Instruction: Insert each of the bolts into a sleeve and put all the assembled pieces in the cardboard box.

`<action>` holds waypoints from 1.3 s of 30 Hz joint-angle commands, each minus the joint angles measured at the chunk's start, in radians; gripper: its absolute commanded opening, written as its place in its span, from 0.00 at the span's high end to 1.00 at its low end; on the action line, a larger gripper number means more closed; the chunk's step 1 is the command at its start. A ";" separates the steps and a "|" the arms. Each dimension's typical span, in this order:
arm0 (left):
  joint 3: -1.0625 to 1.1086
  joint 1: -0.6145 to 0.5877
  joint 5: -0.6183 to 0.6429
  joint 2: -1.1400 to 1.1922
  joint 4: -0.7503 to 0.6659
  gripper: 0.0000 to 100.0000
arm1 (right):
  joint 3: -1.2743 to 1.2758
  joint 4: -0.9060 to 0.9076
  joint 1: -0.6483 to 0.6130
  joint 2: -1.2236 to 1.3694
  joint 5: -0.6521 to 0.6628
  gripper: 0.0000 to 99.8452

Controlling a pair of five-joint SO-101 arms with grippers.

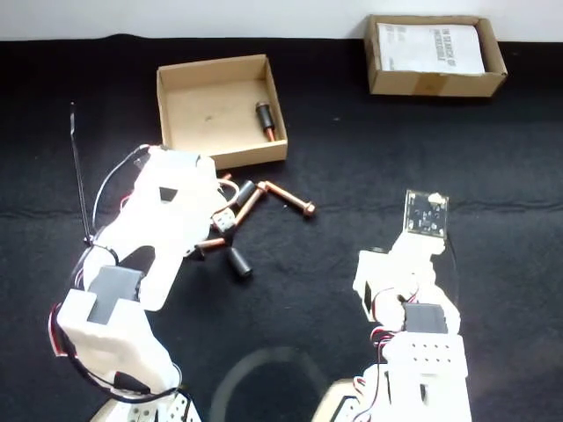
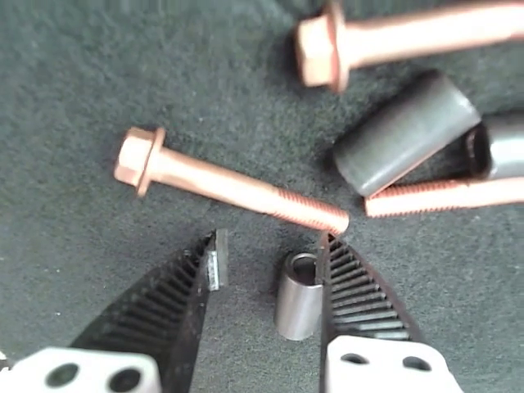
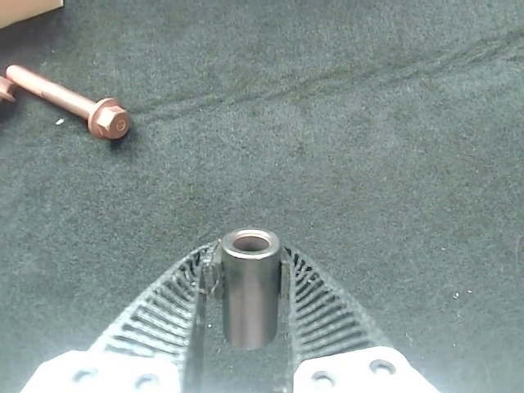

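My left gripper [image 2: 270, 246] is open over the pile of parts beside the open cardboard box [image 1: 176, 105]. A small grey sleeve [image 2: 299, 296] stands between its fingers, against one pad. Just beyond the fingertips lies a copper bolt [image 2: 229, 184], with a dark sleeve [image 2: 405, 135] and two more bolts [image 2: 409, 37] [image 2: 446, 196] past it. My right gripper [image 3: 250, 258] is shut on a dark upright sleeve [image 3: 250, 291], held above the black cloth at the right. One assembled piece [image 1: 266, 121] lies inside the cardboard box.
A second cardboard box [image 1: 435, 54] holding a printed sheet sits at the back right. A loose bolt [image 1: 288, 199] and a dark sleeve [image 1: 239, 262] lie between the arms. The black cloth [image 1: 369, 176] covers the table.
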 commanded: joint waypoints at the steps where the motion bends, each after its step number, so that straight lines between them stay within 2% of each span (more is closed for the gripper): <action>1: -0.061 -0.041 0.002 -0.025 -0.003 0.81 | -0.004 0.004 -0.007 -0.013 -0.003 0.99; 9: -0.116 -0.045 0.003 -0.016 0.107 0.81 | -0.004 0.004 -0.008 -0.013 -0.003 0.99; 18: -0.005 -0.048 0.003 -0.022 0.084 0.81 | -0.004 0.004 -0.008 -0.013 0.029 0.99; 39: -0.004 -0.058 0.002 -0.015 0.040 0.79 | 0.027 0.002 -0.007 -0.015 0.031 0.99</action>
